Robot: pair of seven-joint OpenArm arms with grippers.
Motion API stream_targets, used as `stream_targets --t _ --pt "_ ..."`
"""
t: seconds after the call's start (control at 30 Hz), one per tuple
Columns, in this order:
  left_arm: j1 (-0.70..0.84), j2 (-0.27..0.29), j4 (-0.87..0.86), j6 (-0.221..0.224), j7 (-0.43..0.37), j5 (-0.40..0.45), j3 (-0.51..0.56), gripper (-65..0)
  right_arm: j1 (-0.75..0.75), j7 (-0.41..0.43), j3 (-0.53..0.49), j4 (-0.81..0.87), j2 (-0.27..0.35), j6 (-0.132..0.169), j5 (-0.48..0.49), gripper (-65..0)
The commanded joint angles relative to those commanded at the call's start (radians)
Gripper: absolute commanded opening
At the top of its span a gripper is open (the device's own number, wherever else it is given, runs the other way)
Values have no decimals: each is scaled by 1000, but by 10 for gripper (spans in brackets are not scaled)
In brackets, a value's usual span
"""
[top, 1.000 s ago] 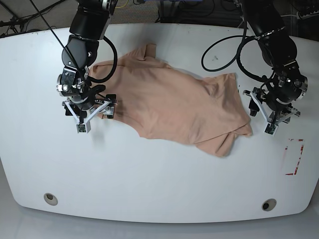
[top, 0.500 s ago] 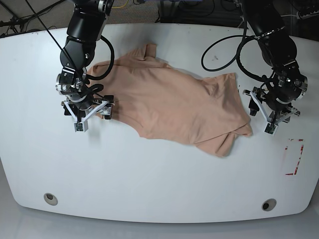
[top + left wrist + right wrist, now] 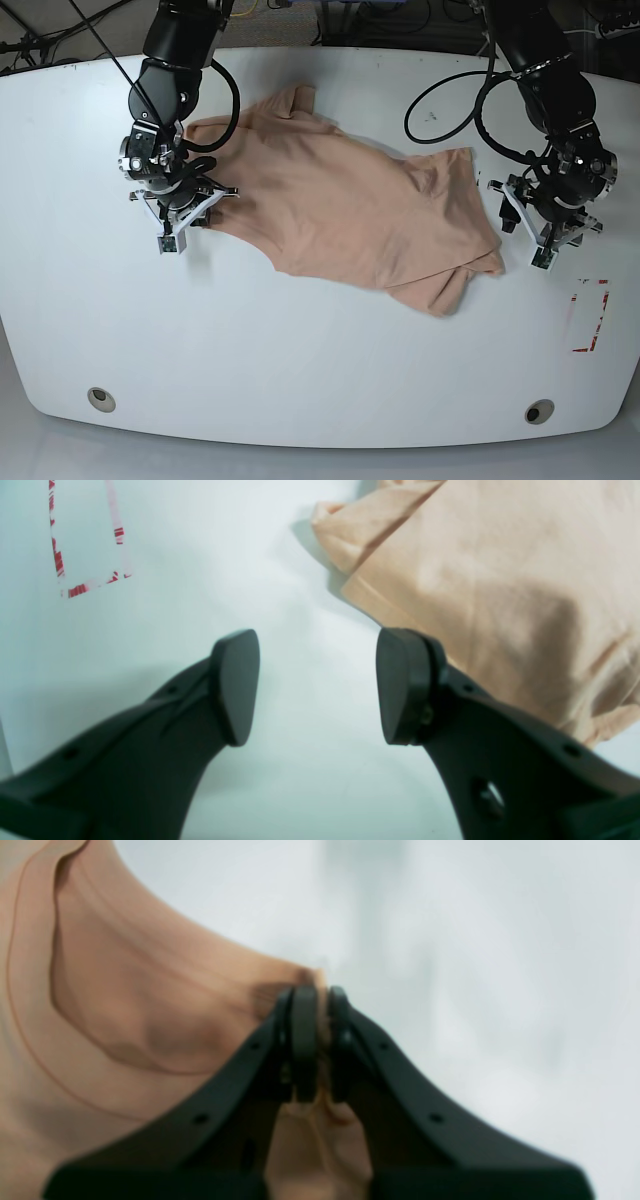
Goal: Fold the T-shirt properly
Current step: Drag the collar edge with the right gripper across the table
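Observation:
The peach T-shirt [image 3: 350,205] lies spread and rumpled across the middle of the white table [image 3: 300,350]; no smiley print shows. My right gripper [image 3: 192,212] is at the shirt's left edge. In the right wrist view my right gripper [image 3: 317,1000] is shut on a pinch of the T-shirt [image 3: 125,1015] beside the neckline. My left gripper [image 3: 522,240] is open and empty just off the shirt's right edge. In the left wrist view my left gripper [image 3: 317,685] is over bare table, and the T-shirt [image 3: 500,580] lies beside its right finger.
A red tape outline [image 3: 590,315] marks the table near its right edge; it also shows in the left wrist view [image 3: 85,545]. Two round holes [image 3: 100,398] [image 3: 540,411] sit near the front edge. Black cables [image 3: 440,95] hang from the arm on the right.
My right gripper has closed from open onto the shirt's left edge by the neckline and shifted slightly up. The left arm has not moved.

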Motion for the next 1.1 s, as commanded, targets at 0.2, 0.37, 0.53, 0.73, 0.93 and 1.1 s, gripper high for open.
stream_targets --t 0.2,0.37,0.53,0.73,0.93,1.1 --pt "0 0 -2 0 0 0 0 -304 -3 -86 -2 164 -25 0 0 -650" --pt "0 0 -2 0 0 -2 0 -304 6 -180 -40 311 -28 0 0 -650" --pt "0 0 -2 0 2 -2 3 -304 52 -245 -104 410 -26 0 -5 -650" --pt "0 2 -2 0 2 -2 -2 -304 120 -245 -166 416 -26 0 -2 -650" --pt "3 2 0 0 -2 -2 2 -304 216 -192 -235 411 -26 0 -2 -650" --pt "3 0 2 0 -2 -2 -6 -304 333 -178 -313 408 -26 0 -6 -650"
